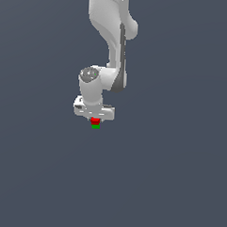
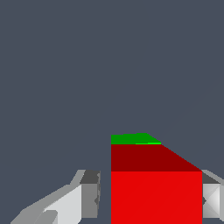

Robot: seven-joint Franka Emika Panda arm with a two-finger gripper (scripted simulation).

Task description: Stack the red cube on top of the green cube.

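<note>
Red cube (image 2: 156,197): plain, bright, sits squarely atop green cube (image 2: 131,139), directly beneath the arm. Gripper (image 2: 148,199) released: one finger (image 2: 89,192) clear of the cube, the other just beside it.

Only non-task item: plain dark grey-blue floor (image 1: 177,185), uniform, unmarked, filling the background in both exterior and wrist views.

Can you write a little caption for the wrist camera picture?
Red cube sits between the gripper fingers, with the green cube peeking out beneath.
</note>
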